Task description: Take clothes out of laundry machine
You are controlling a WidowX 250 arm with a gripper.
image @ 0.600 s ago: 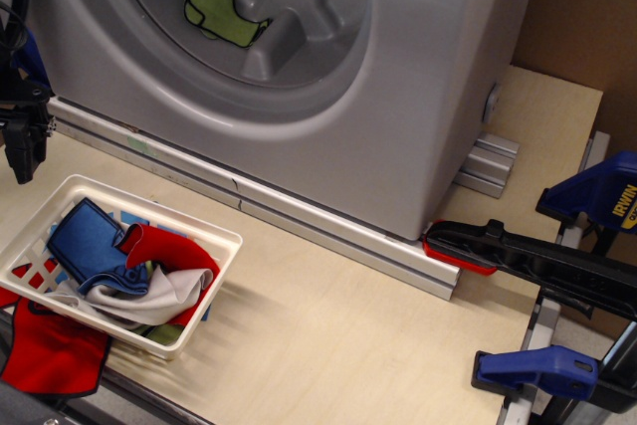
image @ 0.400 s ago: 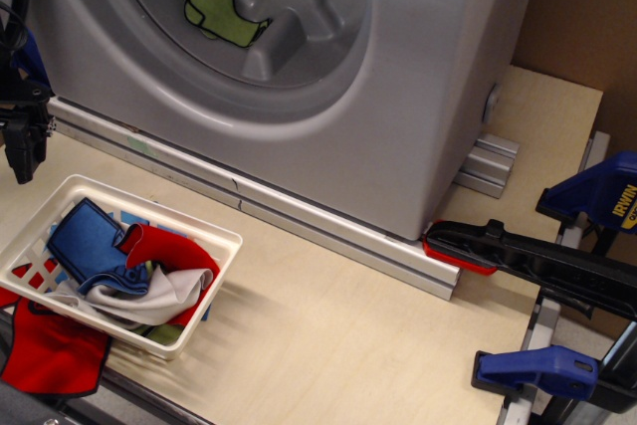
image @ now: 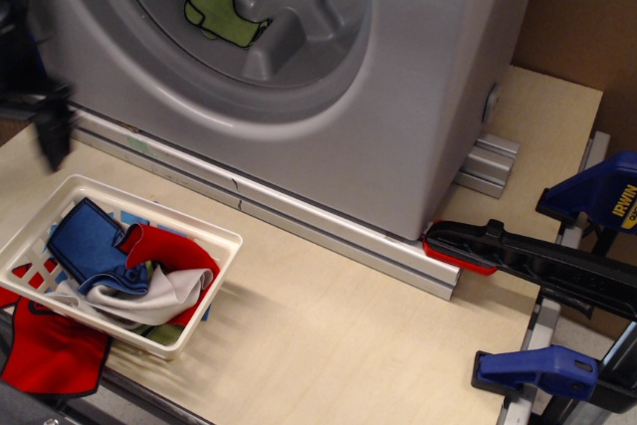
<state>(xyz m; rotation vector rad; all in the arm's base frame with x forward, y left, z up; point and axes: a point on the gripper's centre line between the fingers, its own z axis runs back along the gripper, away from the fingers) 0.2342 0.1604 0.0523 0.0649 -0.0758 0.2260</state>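
Observation:
The lime-green cloth (image: 221, 13) with a darker edge lies inside the drum hole of the grey laundry machine (image: 398, 97), against a moulded rib. My gripper (image: 52, 134) is a dark, motion-blurred shape at the far left, in front of the machine's lower left corner and above the white basket. It is well left of and below the green cloth. The blur hides how its jaws stand, and I see nothing held in it.
A white slotted basket (image: 214, 241) at front left holds blue, red and white cloths. A red cloth (image: 50, 350) lies under its front corner. Blue and black clamps (image: 557, 266) sit at the right edge. An aluminium rail (image: 299, 216) runs along the machine's base.
My gripper has moved to the right and slightly up, from the left frame edge towards the machine's front. The green cloth and the basket have not moved.

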